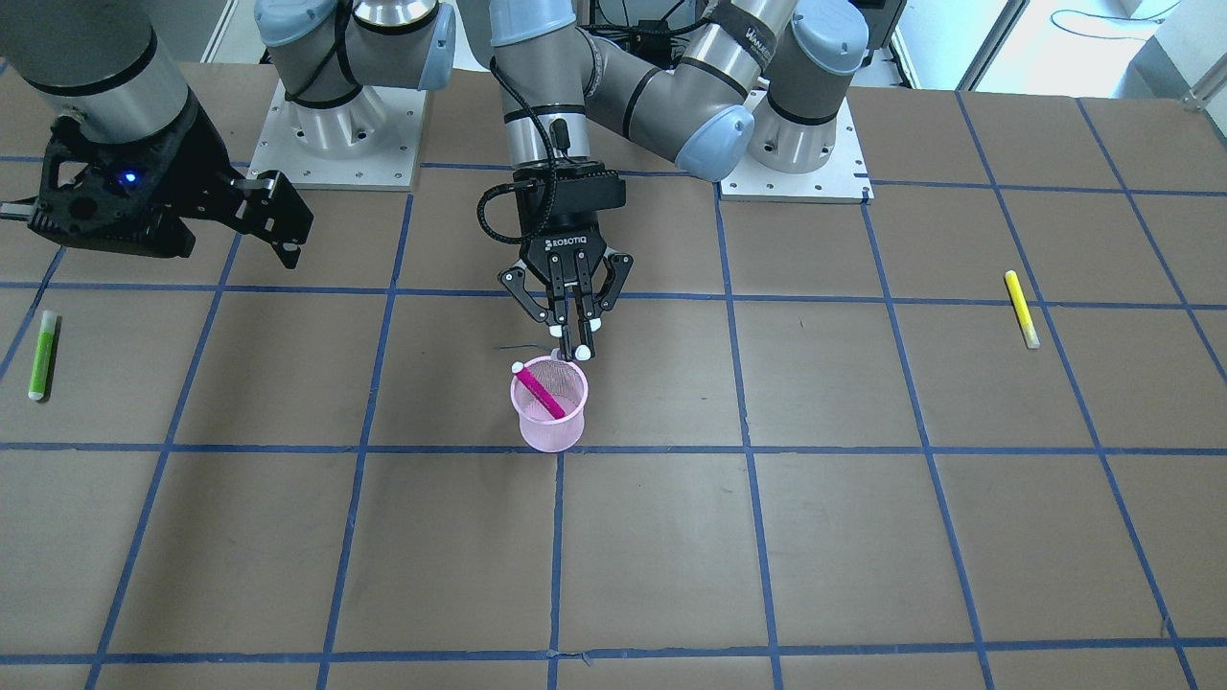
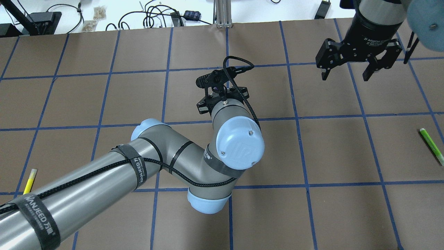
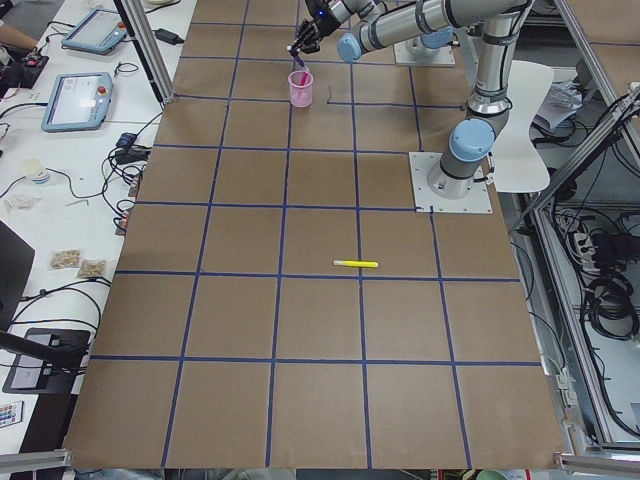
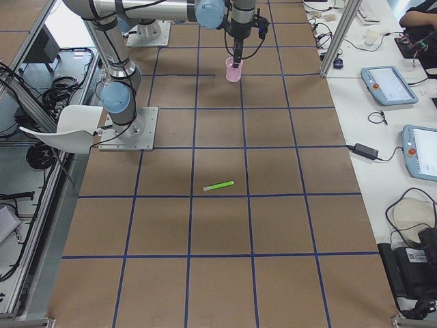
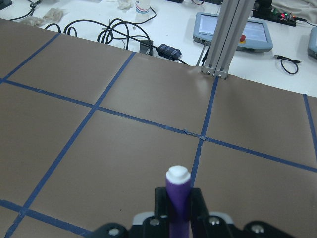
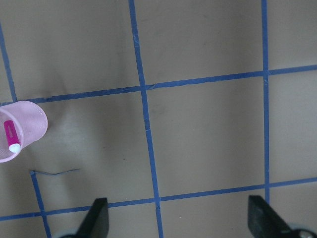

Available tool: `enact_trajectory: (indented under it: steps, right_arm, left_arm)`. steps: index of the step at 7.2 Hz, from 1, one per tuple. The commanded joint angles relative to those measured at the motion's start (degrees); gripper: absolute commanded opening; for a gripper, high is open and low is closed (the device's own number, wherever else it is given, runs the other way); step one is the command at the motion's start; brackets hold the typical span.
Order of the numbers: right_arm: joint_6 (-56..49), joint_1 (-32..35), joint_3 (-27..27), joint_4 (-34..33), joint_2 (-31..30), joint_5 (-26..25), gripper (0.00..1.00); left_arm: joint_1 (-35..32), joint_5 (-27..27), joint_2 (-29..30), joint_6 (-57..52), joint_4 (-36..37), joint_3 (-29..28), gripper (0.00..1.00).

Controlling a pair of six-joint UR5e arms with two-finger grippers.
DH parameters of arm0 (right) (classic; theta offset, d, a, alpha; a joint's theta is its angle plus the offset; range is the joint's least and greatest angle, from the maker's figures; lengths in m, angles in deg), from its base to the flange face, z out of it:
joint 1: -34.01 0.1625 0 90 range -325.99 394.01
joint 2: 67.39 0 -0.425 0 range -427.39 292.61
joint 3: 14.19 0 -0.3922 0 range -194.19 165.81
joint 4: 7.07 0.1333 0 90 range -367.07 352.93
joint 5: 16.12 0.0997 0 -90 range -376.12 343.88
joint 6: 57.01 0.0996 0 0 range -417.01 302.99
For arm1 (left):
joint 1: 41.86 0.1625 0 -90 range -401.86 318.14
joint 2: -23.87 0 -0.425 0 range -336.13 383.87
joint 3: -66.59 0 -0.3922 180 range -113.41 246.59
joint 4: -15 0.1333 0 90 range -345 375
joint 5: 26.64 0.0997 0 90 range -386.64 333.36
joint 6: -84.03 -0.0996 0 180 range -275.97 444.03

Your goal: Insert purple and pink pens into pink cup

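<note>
The pink mesh cup point(image 1: 548, 426) stands mid-table with the pink pen point(image 1: 539, 393) leaning inside it. My left gripper point(image 1: 575, 347) points down just above the cup's far rim. In the left wrist view it is shut on the purple pen point(image 5: 177, 196), which stands upright between the fingers with its white cap on top. In the overhead view my left wrist hides the cup. My right gripper point(image 1: 286, 225) hangs open and empty off to the side; its wrist view shows the cup point(image 6: 22, 130) and the pink pen point(image 6: 9, 136) at the left edge.
A yellow pen point(image 1: 1022, 309) lies on the table on my left side. A green pen point(image 1: 42, 355) lies on my right side. Blue tape lines mark a grid on the brown table. Cables and tablets lie beyond the far edge.
</note>
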Motion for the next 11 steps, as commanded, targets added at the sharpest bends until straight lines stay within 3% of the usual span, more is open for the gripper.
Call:
enact_trajectory:
  steps: [1, 6, 8, 10, 11]
  right_arm:
    - [3.65, 1.66, 0.11, 0.17, -0.30, -0.32, 1.00]
    - [3.39, 2.46, 0.29, 0.26, -0.83, -0.23, 1.00]
    - [2.86, 2.46, 0.20, 0.26, -0.92, 0.73, 1.00]
    - [2.51, 2.46, 1.42, 0.00, -1.62, 2.24, 1.00]
    - [2.68, 2.46, 2.39, -0.18, -1.97, 1.71, 1.00]
  left_arm:
    - [-0.46, 2.10, 2.61, 0.07, 1.62, 0.17, 0.00]
    - [-0.46, 2.19, 5.60, 0.42, 4.70, 0.00, 0.00]
    - [-0.46, 2.28, 6.22, 0.24, 4.79, -0.09, 0.14]
    - [-0.46, 2.37, 7.71, 0.51, 6.89, 0.00, 0.62]
    - [-0.46, 2.37, 8.15, 0.42, 7.85, 0.00, 0.69]
